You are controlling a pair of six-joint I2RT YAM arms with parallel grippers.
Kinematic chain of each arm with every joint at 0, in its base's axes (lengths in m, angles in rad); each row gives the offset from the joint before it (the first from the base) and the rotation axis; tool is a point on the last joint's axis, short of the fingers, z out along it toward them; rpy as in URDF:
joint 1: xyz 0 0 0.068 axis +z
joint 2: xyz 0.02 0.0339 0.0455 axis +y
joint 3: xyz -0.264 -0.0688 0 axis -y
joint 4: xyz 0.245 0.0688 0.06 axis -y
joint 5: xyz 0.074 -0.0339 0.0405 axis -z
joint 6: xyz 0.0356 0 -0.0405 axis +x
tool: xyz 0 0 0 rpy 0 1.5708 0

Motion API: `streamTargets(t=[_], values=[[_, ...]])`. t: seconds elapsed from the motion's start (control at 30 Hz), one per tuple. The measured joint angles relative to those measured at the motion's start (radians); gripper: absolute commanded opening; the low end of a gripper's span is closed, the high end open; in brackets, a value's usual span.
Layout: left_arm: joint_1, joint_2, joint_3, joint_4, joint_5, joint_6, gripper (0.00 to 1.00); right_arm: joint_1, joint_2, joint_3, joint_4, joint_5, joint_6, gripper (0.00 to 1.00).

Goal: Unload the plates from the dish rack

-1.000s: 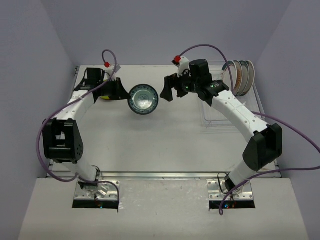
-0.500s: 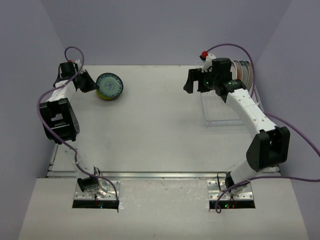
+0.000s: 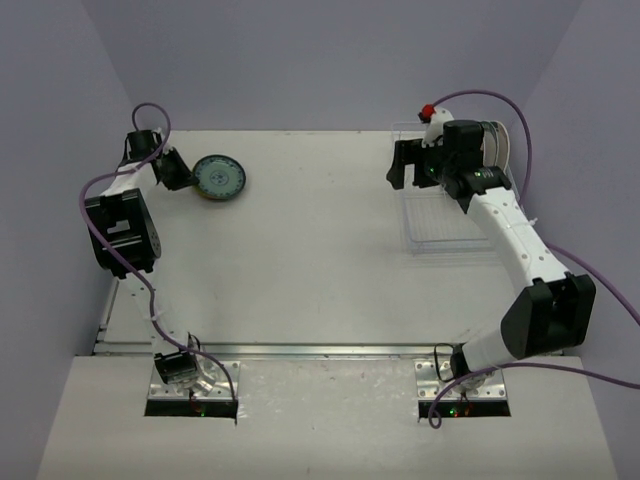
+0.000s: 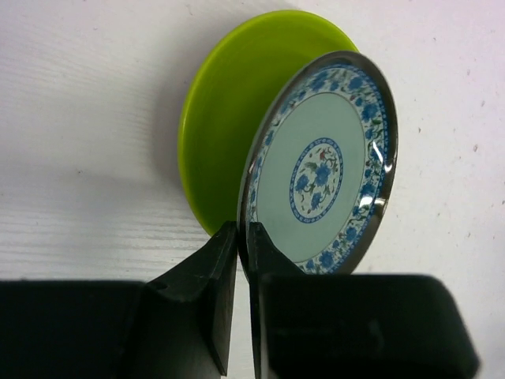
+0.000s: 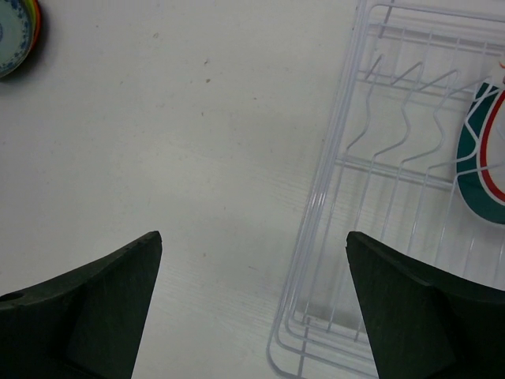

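Several out: patterned plate (image 4: pixel 319 170) tilted over green plate (image 4: pixel 221 134), upper left of top view; release judged pending.
Remaining: plates (image 3: pixel 497 150) upright in rack (image 3: pixel 440 238), upper right.
Left gripper (image 4: pixel 243 253): fingers (image 4: pixel 209 272) pinching patterned plate's rim.
Right gripper (image 5: pixel 252 296): fingers (image 5: pixel 102 316) spread wide, empty, beside rack's left edge.

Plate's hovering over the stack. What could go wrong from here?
The left pincer grips the blue-patterned plate only at its rim, steeply tilted over the green plate: released so, it may slide off. The open right pincer hangs over the wall of the dish rack; a finger could snag wires.
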Motion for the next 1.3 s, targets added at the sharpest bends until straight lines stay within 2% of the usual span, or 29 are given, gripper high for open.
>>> streamTargets(t=[0.07,0.2,0.37,0.53,0.57,0.73,0.8,0.83,0.93,1.0,1.3], values=[[0.001,0.000,0.002,0.001,-0.013,-0.003,0.19,-0.008,-0.005,0.000,0.000,0.020,-0.010,0.99],[0.008,0.000,0.007,-0.001,-0.030,-0.003,0.46,-0.029,-0.014,-0.004,-0.002,0.050,-0.022,0.99],[0.012,-0.007,0.006,0.002,-0.066,0.002,0.63,-0.046,-0.021,-0.004,-0.004,0.098,-0.049,0.99],[0.011,-0.120,-0.079,0.032,-0.142,0.030,0.66,-0.063,-0.026,-0.004,-0.003,0.163,-0.105,0.99],[0.011,-0.162,-0.107,0.041,-0.160,0.042,0.69,-0.070,-0.025,-0.003,-0.003,0.180,-0.120,0.96],[-0.043,-0.468,-0.289,0.142,-0.317,0.157,0.74,-0.137,0.020,0.046,-0.005,0.248,-0.179,0.75],[-0.110,-0.597,-0.350,0.215,-0.392,0.225,0.74,-0.176,0.055,0.082,-0.004,0.268,-0.201,0.66],[-0.154,-0.659,-0.380,0.244,-0.418,0.254,0.74,-0.194,0.081,0.105,-0.001,0.281,-0.212,0.59],[-0.264,-0.788,-0.442,0.300,-0.457,0.319,0.74,-0.230,0.165,0.171,0.026,0.319,-0.230,0.49],[-0.297,-0.825,-0.475,0.325,-0.469,0.348,0.74,-0.242,0.224,0.215,0.032,0.345,-0.237,0.46],[-0.290,-0.818,-0.566,0.300,-0.519,0.390,0.75,-0.239,0.450,0.420,0.063,0.411,-0.262,0.38]])
